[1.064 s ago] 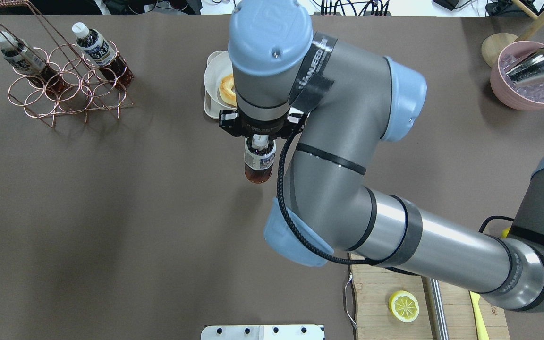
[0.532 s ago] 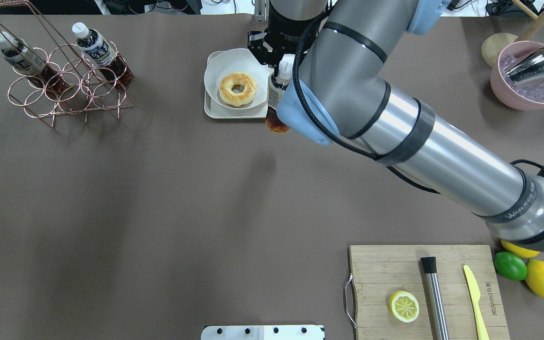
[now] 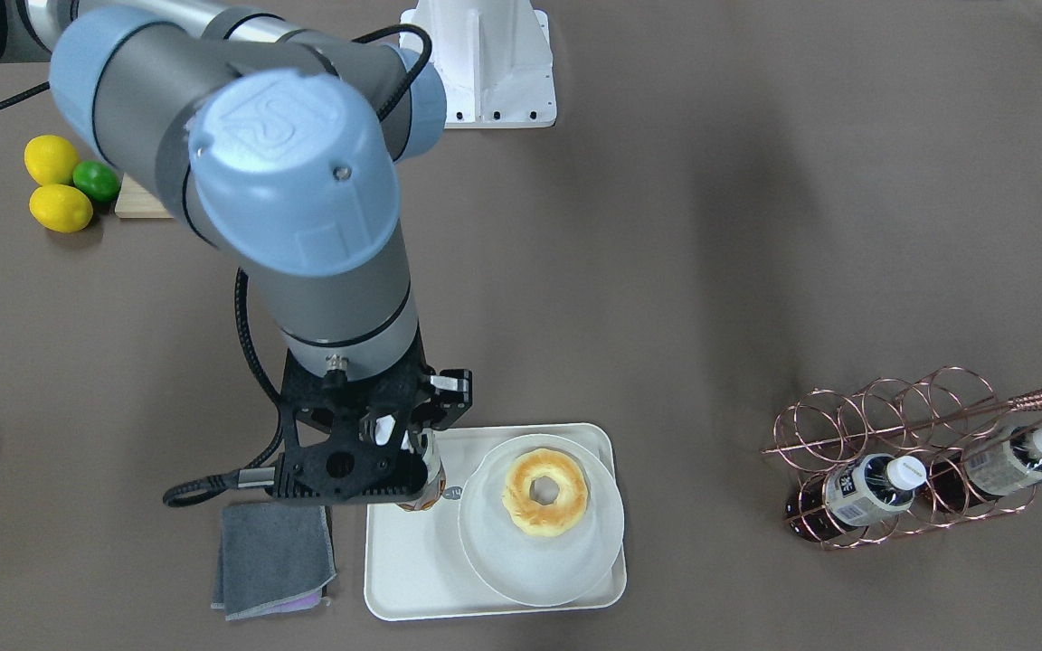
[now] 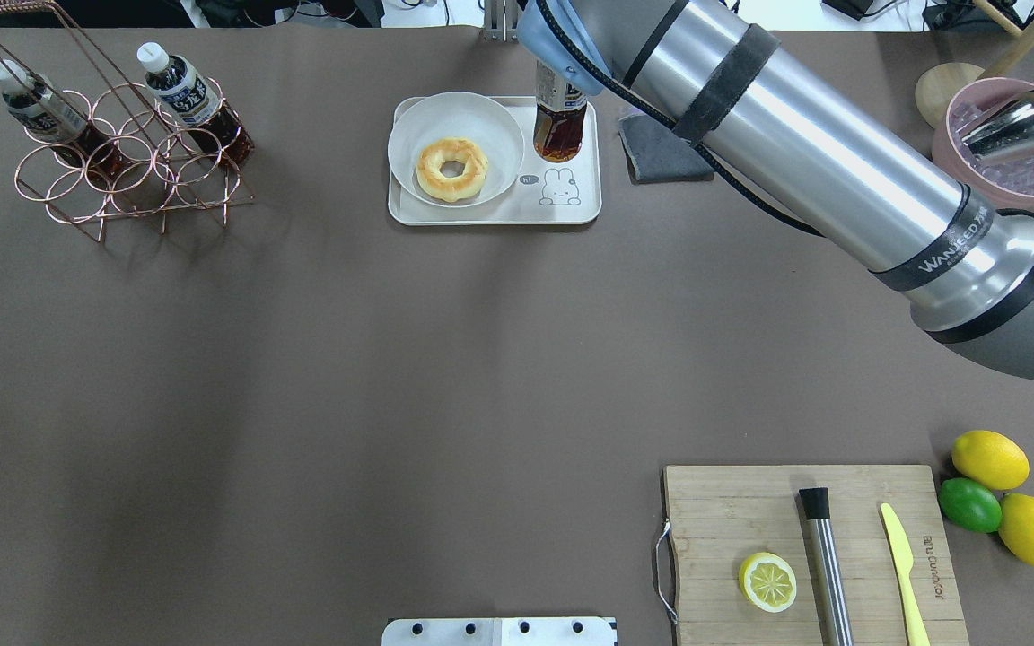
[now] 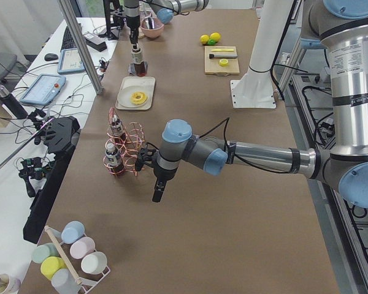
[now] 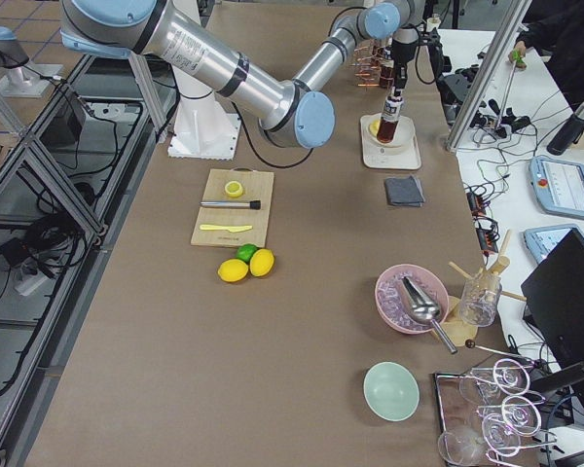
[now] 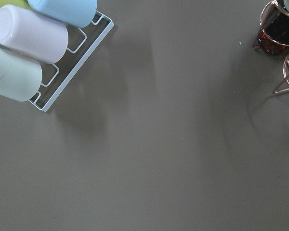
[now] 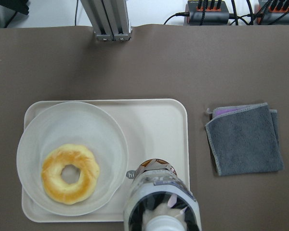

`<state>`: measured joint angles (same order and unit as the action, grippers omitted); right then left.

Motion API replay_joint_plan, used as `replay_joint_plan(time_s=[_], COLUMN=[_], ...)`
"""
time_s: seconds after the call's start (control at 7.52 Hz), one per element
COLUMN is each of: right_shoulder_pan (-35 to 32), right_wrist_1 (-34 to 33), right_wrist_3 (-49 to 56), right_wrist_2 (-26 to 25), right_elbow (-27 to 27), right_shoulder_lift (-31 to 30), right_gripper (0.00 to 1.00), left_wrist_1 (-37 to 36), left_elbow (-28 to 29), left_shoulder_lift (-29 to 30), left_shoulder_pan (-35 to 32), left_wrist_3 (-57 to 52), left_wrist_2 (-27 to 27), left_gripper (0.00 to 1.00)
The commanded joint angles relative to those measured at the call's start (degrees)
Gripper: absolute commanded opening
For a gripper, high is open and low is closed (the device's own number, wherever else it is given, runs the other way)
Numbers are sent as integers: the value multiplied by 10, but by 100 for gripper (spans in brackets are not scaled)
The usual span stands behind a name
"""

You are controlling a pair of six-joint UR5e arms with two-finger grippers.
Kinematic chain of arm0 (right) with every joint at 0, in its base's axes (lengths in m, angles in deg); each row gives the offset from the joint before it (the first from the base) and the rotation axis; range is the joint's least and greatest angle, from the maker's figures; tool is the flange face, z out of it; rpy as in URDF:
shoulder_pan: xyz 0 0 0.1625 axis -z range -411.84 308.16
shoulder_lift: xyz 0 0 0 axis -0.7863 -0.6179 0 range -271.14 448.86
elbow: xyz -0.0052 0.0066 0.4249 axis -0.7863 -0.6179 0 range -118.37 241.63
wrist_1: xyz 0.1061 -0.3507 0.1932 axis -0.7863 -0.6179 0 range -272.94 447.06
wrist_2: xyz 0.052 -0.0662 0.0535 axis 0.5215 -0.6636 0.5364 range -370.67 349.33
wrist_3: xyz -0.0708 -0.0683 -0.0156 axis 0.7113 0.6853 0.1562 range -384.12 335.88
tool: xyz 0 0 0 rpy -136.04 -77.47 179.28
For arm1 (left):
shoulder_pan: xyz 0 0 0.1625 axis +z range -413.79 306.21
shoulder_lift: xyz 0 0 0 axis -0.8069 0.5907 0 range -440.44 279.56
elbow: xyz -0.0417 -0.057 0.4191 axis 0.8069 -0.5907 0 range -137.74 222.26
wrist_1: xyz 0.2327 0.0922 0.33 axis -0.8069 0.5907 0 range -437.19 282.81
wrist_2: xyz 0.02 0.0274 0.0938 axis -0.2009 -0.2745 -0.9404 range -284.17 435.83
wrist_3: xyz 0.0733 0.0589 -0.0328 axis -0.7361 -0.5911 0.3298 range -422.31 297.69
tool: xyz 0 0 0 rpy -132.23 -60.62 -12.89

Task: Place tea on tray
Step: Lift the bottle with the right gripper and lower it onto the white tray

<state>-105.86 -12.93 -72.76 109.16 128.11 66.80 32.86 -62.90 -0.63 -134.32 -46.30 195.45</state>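
Right gripper (image 3: 399, 449) — jaws pinched on the upper part of the tea (image 4: 558, 126), which hangs upright directly below it. Step in hand: set-down on the tray (image 4: 571, 213), whose bare corner lies beneath the gripper; the doughnut plate (image 4: 456, 148) sits just beside. Base contact cannot be confirmed. Next move: seat the bottle, then release — clear of the plate. Tea: dark reddish-brown liquid, white cap, blue-and-white label.
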Motion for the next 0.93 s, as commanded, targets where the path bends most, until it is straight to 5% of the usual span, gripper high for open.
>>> replay_joint_plan(time_s=[0.0, 0.8], right_shoulder_pan=[-4, 17], right_wrist_1=[47, 115], right_wrist_3=[4, -6], right_wrist_2=[-2, -26], right_elbow=[-64, -105], right_shoulder_lift=[3, 0], right_gripper=[0, 0], left_wrist_1=[1, 1], left_elbow=[-1, 6], left_shoulder_lift=[0, 1], left_shoulder_pan=[0, 0], left_wrist_3=[3, 1], left_wrist_2=[-1, -1], left_gripper=[98, 98])
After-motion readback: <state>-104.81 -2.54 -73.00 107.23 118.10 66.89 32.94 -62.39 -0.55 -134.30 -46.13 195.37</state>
